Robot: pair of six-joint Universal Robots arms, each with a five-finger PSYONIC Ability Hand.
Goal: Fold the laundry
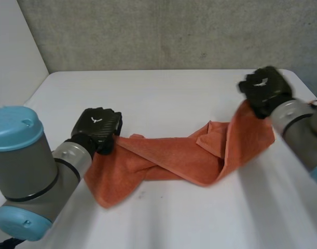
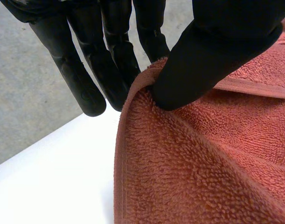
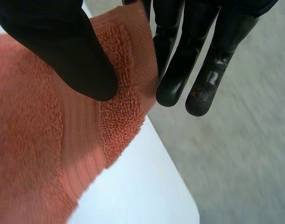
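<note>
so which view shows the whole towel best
The head view: it has the whole twisted towel, end to end. The left wrist view shows the edge the left hand pinches; the right wrist view, the corner the right hand pinches.

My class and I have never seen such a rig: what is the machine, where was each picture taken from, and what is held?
A robot with two arms, each ending in a black hand. One picture looks down from between the arms; the others come from a camera on each wrist. An orange towel lies bunched on the white table. The left hand pinches one end between thumb and fingers; the right hand pinches the other end, raised off the table.
</note>
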